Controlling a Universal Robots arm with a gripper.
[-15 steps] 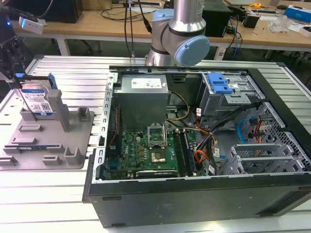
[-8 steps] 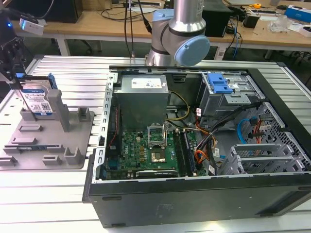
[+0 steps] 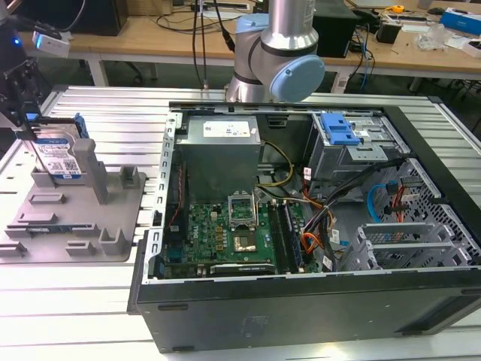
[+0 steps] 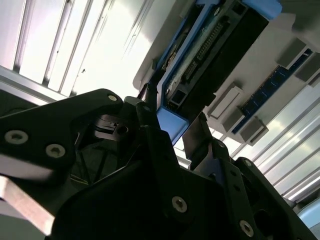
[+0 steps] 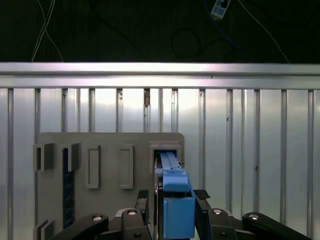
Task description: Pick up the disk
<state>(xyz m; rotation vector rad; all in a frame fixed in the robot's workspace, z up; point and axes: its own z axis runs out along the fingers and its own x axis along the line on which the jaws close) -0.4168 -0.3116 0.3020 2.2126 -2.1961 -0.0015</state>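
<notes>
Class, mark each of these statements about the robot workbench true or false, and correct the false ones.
1. The disk stands on edge on the grey fixture plate. True.
2. The disk lies inside the computer case. False: it is on the plate, to the exterior view's left of the case.
3. The case is open, with its motherboard showing. True.
4. The gripper hangs over the motherboard. False: it is at the disk's upper end.

the arm (image 3: 279, 53) reaches toward the exterior view's left, its fingers (image 5: 143, 198) pointing down and parted.
</notes>
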